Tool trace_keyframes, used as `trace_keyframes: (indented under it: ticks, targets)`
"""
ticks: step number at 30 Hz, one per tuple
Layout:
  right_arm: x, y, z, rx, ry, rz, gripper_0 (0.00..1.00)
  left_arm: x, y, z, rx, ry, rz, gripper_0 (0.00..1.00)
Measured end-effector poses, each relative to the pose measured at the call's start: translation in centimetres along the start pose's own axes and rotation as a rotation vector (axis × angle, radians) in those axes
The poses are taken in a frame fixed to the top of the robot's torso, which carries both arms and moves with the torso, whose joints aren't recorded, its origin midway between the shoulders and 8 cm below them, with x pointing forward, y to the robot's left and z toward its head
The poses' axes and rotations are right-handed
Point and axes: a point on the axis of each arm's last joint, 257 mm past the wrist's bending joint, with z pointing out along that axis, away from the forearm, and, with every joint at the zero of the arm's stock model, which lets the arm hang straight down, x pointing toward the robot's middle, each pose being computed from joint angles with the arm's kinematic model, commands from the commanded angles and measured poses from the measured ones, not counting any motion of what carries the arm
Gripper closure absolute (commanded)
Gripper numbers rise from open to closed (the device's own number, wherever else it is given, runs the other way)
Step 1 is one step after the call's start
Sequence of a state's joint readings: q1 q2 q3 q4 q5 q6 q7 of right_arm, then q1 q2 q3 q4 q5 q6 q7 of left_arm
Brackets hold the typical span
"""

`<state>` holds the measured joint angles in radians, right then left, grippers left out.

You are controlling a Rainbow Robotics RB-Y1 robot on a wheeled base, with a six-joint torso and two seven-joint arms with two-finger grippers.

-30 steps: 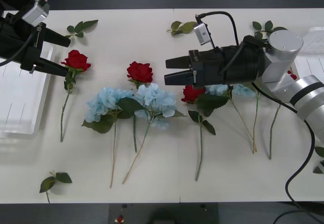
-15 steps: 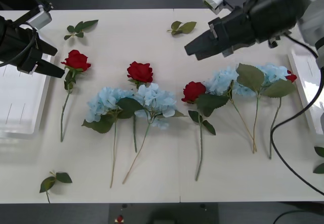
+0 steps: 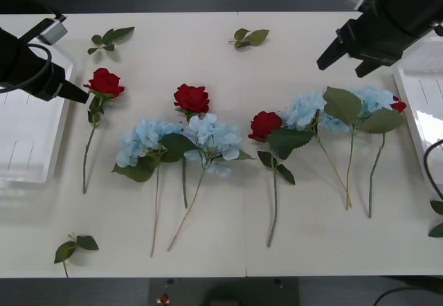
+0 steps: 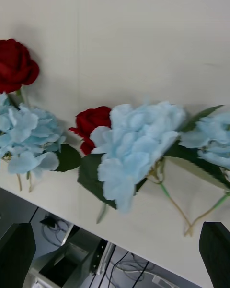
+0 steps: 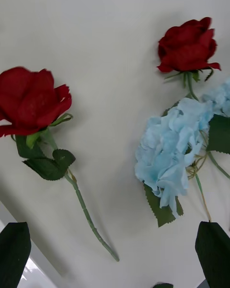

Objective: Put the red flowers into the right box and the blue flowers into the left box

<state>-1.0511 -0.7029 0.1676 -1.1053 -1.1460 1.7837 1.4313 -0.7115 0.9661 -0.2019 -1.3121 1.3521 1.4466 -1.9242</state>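
Nearest the robot, thin green stems are trailing toward the table's front edge; light and floppy, they are probably best pinched just below the soft blooms. Mid-table, the red flowers (image 3: 192, 99) and blue flowers (image 3: 211, 134) are lying in a mixed row. Farther out, the left gripper (image 3: 73, 93) is hovering empty, fingers spread, over the bare left box (image 3: 28, 150); the right gripper (image 3: 331, 58), equally open and empty, is hanging near the right box (image 3: 423, 122).

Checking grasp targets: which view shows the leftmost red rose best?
The left wrist view: the leftmost red rose shows bloom, leaves and most of its stem close up. The front view shows it whole but small.
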Motion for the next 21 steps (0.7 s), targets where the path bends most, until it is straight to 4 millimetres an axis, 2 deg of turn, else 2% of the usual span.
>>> trace_keyframes:
  ticks: [4, 8, 13, 16, 21]
  targets:
    - [0.1, -3.5, -1.1, 0.042, -0.068, 0.082, 0.0, 0.9, 0.6, 1.8, -0.042, 0.026, -0.091, 0.0]
    - [2.1, -6.5, -1.4, 0.088, -0.141, 0.125, 0.0, 1.7, 1.1, 3.6, -0.084, 0.045, -0.145, 0.0]
    - [6.7, -10.2, 0.1, 0.17, -0.183, 0.169, 0.0, 2.6, 1.1, 5.8, -0.114, 0.056, -0.209, 0.0]
    - [8.1, -12.0, 0.9, 0.203, -0.236, 0.237, 0.0, 3.4, 1.4, 7.3, -0.15, 0.068, -0.19, 0.0]
    - [9.8, -13.5, 2.5, 0.203, -0.25, 0.327, 0.0, 4.7, 2.3, 8.5, -0.242, 0.112, -0.249, 0.0]
